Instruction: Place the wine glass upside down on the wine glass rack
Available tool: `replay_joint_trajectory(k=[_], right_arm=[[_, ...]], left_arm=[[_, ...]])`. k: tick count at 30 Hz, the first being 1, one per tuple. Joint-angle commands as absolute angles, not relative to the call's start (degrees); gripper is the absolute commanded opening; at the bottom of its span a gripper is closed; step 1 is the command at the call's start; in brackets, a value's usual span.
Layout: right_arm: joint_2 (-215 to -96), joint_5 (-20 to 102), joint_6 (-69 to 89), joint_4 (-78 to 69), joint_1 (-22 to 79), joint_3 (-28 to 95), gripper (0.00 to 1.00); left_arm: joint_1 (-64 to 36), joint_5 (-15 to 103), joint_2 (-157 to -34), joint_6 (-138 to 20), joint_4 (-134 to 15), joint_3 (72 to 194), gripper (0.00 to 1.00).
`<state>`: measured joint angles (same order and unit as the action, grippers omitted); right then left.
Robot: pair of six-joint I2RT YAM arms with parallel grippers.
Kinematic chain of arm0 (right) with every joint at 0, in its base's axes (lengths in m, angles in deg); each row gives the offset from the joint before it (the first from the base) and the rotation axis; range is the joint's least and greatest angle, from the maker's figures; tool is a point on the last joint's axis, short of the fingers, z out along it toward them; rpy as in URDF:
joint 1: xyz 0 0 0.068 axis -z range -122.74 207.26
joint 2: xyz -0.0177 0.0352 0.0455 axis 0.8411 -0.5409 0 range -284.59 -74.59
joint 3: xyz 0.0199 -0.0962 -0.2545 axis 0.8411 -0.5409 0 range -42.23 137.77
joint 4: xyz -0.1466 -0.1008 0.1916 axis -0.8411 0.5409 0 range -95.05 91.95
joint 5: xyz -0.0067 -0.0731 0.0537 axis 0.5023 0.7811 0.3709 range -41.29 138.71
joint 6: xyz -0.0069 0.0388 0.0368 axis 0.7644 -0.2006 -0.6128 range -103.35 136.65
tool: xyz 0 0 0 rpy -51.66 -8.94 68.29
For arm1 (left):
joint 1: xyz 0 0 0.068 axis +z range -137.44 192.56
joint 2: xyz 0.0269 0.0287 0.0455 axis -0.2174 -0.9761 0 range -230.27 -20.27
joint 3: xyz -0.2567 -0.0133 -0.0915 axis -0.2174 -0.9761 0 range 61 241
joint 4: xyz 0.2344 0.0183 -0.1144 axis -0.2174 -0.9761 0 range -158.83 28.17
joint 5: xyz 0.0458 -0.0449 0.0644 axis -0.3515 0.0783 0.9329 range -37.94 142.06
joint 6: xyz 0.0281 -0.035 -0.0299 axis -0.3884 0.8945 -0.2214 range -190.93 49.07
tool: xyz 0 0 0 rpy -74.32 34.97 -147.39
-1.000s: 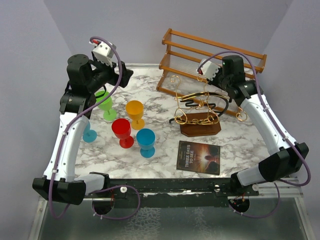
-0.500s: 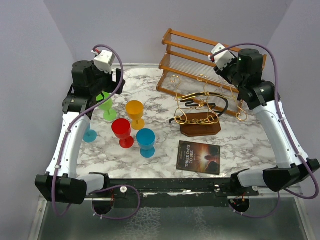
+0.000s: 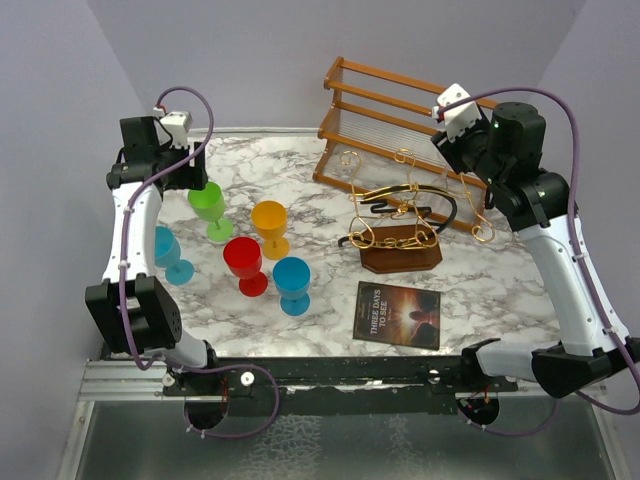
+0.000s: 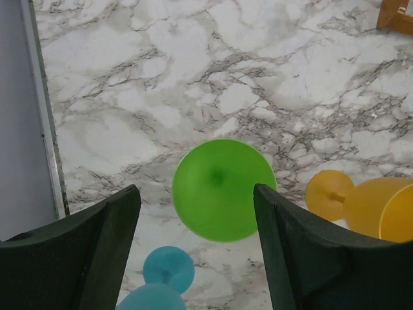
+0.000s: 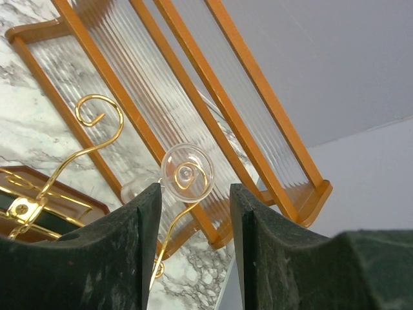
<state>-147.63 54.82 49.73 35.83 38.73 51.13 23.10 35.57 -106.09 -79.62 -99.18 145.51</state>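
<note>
Marble surface (image 3: 290, 165) lay bare along its far side, between my left hand (image 4: 195, 194) and the orange-brown slatted wooden rack (image 3: 420, 120). It was bare again in a strip on the right, past the wine glass rack (image 3: 395, 228). In my left wrist view the metal rim (image 4: 44, 129) of the surface ran just beside my left finger, with grey wall beyond.

The wine glass rack stood right of centre on its dark rectangular base, its long side running left to right, just in front of the slatted rack. My right hand (image 5: 195, 194) was raised at the far right, fingers apart and gripping nothing. Beyond them I saw the clear wine glass (image 5: 186, 173). Its round foot faced my camera, and its stem ran away from me to the bowl, low and to the left. A gold curl of the rack's wire crossed the foot, but I could not tell how the wire carried it. From above I could not pick the glass out.

Five goblets stood upright, close together, on the left half: the green goblet (image 3: 210, 203), orange goblet (image 3: 270, 225), red goblet (image 3: 245, 263), blue goblet (image 3: 292, 284) and teal goblet (image 3: 172, 258). My left hand hung open over the green one, whose bowl showed only its own green inside. A book (image 3: 398, 314) lay flat near the near edge.
</note>
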Motion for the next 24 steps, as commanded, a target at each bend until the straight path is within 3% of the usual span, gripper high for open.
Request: replay_joint_trajectory(k=[1,10,24], right_arm=[[-145.2,51.5,48.2,37.3,38.6,50.8,0.48],[-144.6,51.2,48.3,37.7,38.6,50.8,0.48],[-144.4,51.2,48.2,38.7,38.7,50.6,0.48]], left_arm=[[23.3,36.6,-109.2,-84.0,-103.2,149.5,0.71],[23.2,39.5,-114.7,-86.6,-105.5,150.5,0.57],[23.3,38.9,-117.1,-87.9,-104.3,148.5,0.27]])
